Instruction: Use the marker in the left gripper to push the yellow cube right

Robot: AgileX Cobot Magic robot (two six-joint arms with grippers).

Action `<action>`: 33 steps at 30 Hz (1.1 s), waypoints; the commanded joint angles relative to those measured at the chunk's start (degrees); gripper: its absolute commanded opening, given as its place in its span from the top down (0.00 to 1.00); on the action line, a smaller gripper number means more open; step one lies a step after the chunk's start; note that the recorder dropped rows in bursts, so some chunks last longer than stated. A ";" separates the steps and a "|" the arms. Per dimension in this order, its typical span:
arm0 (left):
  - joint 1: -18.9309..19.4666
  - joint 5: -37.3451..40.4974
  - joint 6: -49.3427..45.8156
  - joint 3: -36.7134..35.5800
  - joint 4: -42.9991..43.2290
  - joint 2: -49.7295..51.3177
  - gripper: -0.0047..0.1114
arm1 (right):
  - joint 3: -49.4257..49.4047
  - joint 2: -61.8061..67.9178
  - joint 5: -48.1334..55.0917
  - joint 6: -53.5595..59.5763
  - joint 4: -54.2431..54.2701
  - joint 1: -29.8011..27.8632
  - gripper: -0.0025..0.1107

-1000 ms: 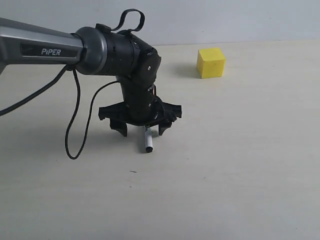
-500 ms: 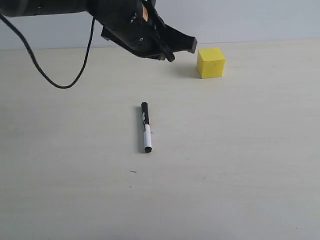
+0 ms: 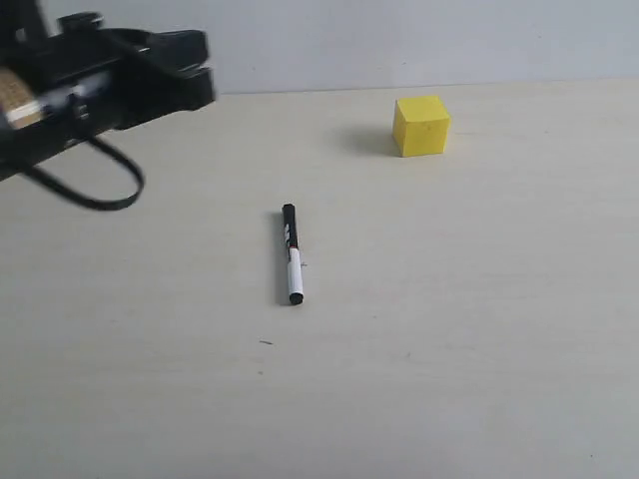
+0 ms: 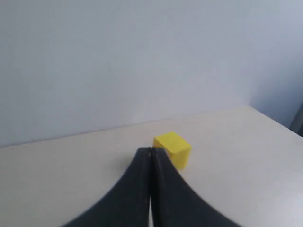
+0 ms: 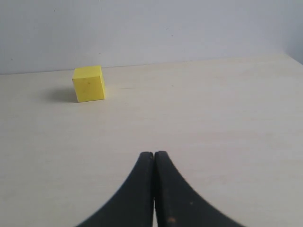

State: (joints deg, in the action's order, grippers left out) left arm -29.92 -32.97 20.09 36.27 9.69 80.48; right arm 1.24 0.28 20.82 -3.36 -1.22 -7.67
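The marker (image 3: 291, 254) lies flat and alone on the table, black cap pointing away from the camera and white barrel towards it. Nothing holds it. The yellow cube (image 3: 420, 125) sits at the back right, well apart from the marker. My left gripper (image 3: 203, 72) hangs blurred in the air at the upper left, far from both. In its wrist view the left gripper (image 4: 151, 150) has its two fingers pressed together with nothing between them, and the cube (image 4: 176, 146) shows just beyond the tips. My right gripper (image 5: 154, 154) is shut and empty, with the cube (image 5: 88, 83) far ahead of it. The exterior view does not show the right gripper.
The pale wooden table (image 3: 449, 349) stretches across the whole view and meets a plain light wall (image 3: 419, 40) at the back. A black cable (image 3: 95, 195) loops down from the left arm over the table's left side.
The left gripper, which stood spread over the marker, has lifted off and swung up and left. The marker stays where it lay. The cube has not moved.
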 commanded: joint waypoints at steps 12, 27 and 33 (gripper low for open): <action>13.36 -19.25 -3.66 -26.32 0.02 -22.15 0.96 | -0.22 -0.28 -0.33 0.26 -0.28 0.08 0.98; 13.36 -19.25 -3.66 -27.05 0.12 -23.45 0.96 | -0.22 -0.28 -0.33 0.26 -0.28 0.08 0.98; 13.36 -19.25 -6.32 -27.05 0.01 -23.45 0.96 | -0.22 -0.28 -0.33 0.26 -0.28 0.08 0.98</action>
State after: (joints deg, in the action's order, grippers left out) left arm -16.66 -51.67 15.81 9.57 9.69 57.28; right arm 1.24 0.28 20.82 -3.36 -1.22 -7.67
